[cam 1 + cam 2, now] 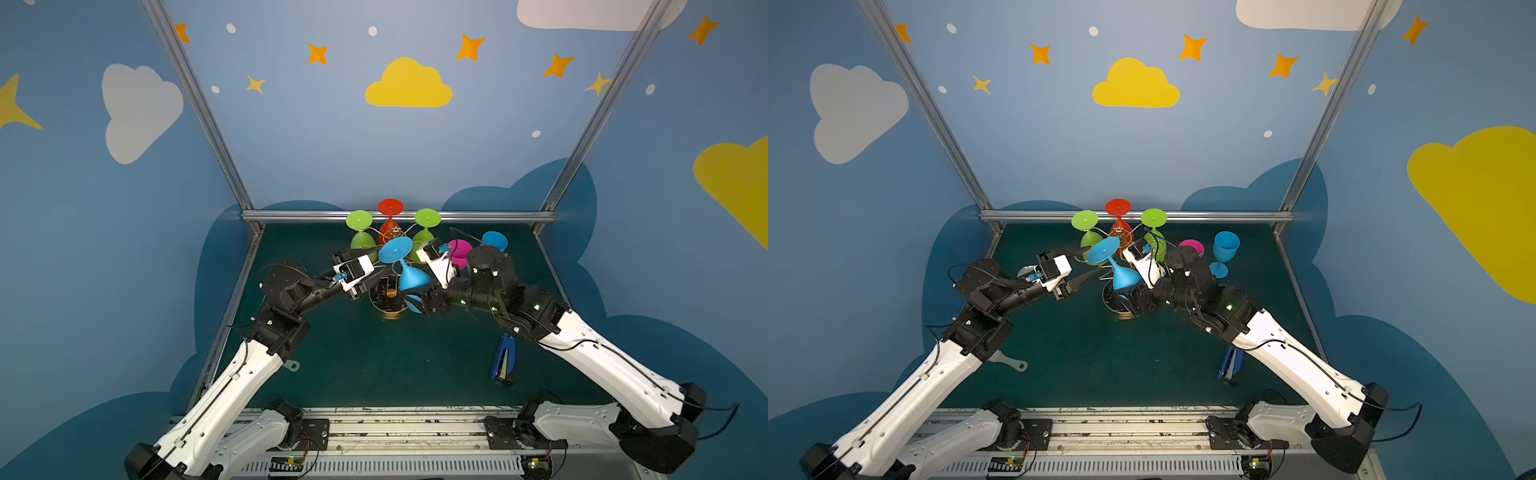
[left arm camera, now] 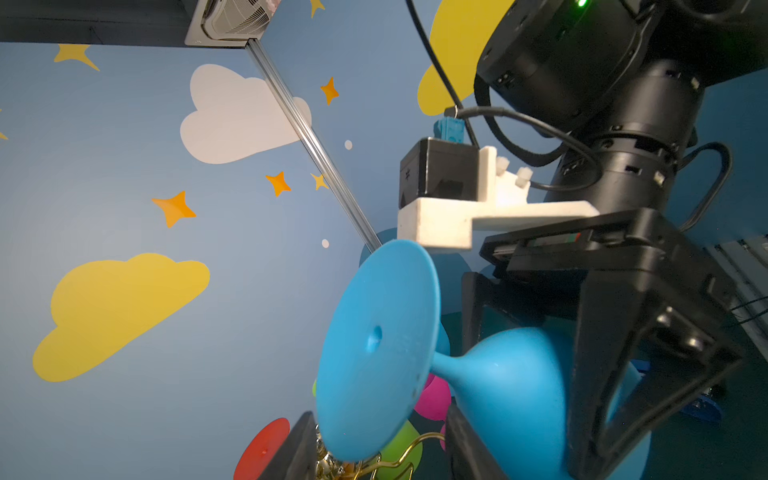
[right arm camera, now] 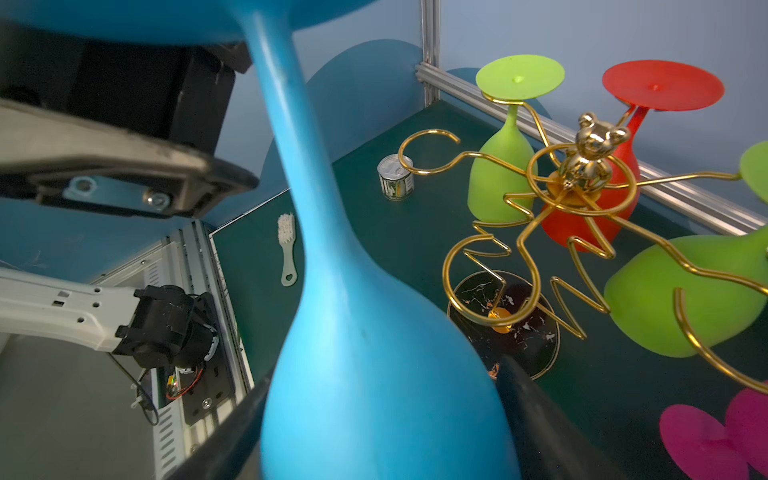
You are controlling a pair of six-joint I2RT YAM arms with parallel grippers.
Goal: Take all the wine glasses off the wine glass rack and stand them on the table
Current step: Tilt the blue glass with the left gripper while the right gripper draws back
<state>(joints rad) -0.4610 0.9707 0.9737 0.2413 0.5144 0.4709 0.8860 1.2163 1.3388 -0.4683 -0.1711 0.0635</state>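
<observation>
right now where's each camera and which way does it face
Top views: high above the arm bases, looking down at the dark green table; left arm and right arm show.
Left wrist: on its arm, faces across at the right gripper clamping the upside-down blue plastic wine glass; left fingertips show.
Right wrist: on its arm, looks past that glass at the gold wire wine glass rack; right fingers show.
Shared: both wrist views catch glass and rack.

Robotics lab cell here: aluminium frame posts (image 1: 195, 104) box in a green table (image 1: 374, 365), cartoon clouds (image 1: 408, 85) and stars (image 1: 318, 54) on blue walls (image 1: 291, 145), two white robot arms (image 1: 232, 386) bolted to a front rail (image 1: 407, 428).
</observation>
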